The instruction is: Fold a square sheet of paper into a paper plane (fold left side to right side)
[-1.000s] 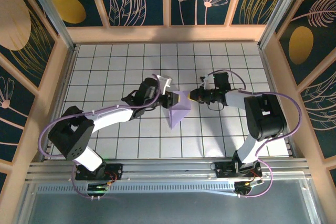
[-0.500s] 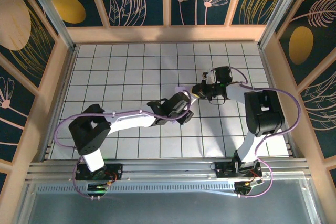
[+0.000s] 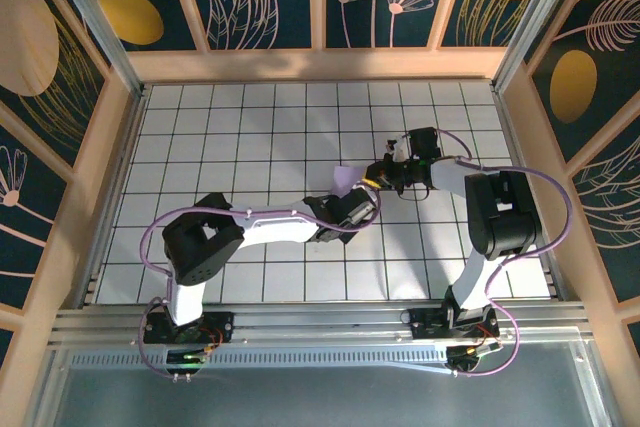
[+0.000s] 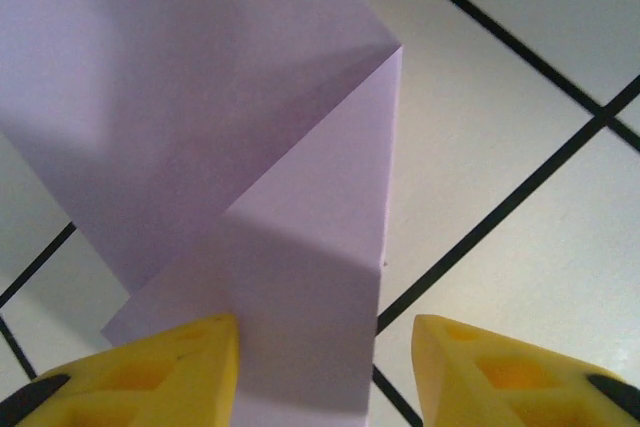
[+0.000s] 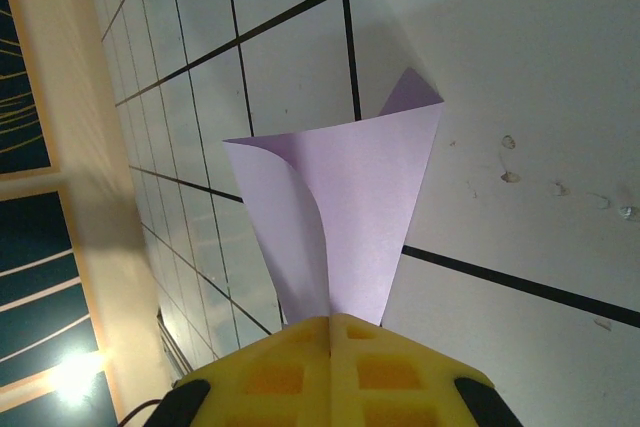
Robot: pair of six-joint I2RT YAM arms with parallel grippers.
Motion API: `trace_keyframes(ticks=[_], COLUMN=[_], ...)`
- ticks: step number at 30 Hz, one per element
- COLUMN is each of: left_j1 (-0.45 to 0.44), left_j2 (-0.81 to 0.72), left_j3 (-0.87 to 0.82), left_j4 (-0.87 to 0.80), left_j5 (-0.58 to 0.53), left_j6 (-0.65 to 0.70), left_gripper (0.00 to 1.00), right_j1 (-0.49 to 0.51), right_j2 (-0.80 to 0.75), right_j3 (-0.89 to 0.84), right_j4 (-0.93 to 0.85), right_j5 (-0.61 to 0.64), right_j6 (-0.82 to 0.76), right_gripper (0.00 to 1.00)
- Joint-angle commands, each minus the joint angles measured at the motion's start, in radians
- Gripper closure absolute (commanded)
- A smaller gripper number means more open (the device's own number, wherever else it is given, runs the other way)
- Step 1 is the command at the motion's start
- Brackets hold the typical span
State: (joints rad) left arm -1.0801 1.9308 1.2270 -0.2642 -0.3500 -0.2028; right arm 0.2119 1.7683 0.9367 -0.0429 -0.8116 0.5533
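Lavender paper [image 3: 345, 178], folded only partway near the middle of the table [image 3: 200, 147], sits pinched in your clenched right claw [image 3: 372, 179] while your left claw [image 4: 325, 347] stands released astride it, so I judge most folds are not yet done.

White grid-lined tabletop [image 3: 250, 117]; pale wooden frame [image 3: 320, 65]; dark blue wall panels [image 3: 275, 22], orange-pink plant motifs; aluminium rail [image 3: 320, 323] near edge.
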Motion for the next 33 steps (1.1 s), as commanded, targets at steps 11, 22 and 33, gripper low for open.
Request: trace_keyframes(ticks=[11,22,33], left_j1=[-0.009,-0.008,0.114], left_j2=[0.026,0.030,-0.102], left_j3=[0.019,-0.004,-0.111], left_j4=[-0.005,0.020,0.168], left_j5=[-0.022,-0.019,0.265], left_j6=[0.009,-0.017,-0.123], left_gripper=[0.80,1.00,1.00], right_j1=[0.014,-0.021,-0.143], right_j2=[0.033,-0.062,-0.277], right_j3=[0.008,-0.012,-0.090], right_j4=[-0.016,-0.032,-0.115], right_j5=[0.034,0.132,0.251], right_j6=[0.004,-0.018,-0.145], right_gripper=[1.00,0.74,0.54])
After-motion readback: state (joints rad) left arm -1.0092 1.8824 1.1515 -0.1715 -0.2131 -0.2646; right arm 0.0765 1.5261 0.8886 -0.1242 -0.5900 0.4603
